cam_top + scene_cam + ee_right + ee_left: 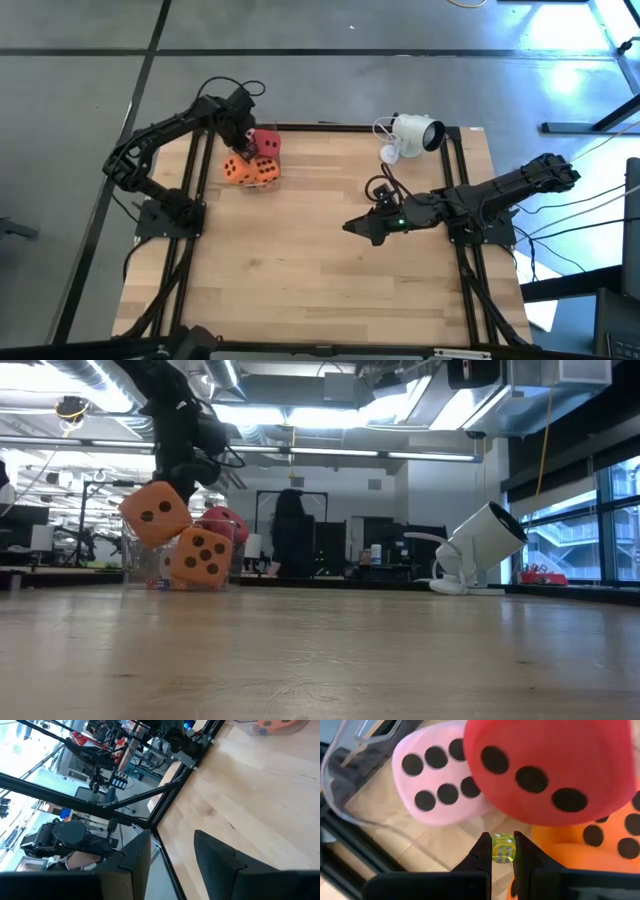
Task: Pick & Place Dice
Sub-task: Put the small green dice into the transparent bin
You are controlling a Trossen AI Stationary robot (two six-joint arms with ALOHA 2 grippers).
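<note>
Four plush dice with dark pips crowd the table's far left: a pink one [437, 775], a red one [550, 770] [266, 143] and two orange ones [237, 170] [266, 172]. In the low view one orange die [155, 513] sits tilted on the other [200, 557]. My left gripper [503, 851] [243, 133] points steeply down over them, shut on a small clear yellow die [503, 848]. My right gripper [350, 228] [172, 855] hovers open above the table's middle right, nothing between its fingers. My left gripper pinches the small yellow die by two opposite faces [496, 849] between its two fingertips. The fingers come from above, pointing steeply down. The die is lifted clear, above the bare wood in the gap between the pink, red and orange plush dice.
A clear plastic container wall [350, 785] [135, 565] stands beside the plush dice at the table's far left. A white camera on a stand [415, 133] [480, 540] sits at the far right. The near half of the wooden table [320, 290] is bare. A person stands in the room behind.
</note>
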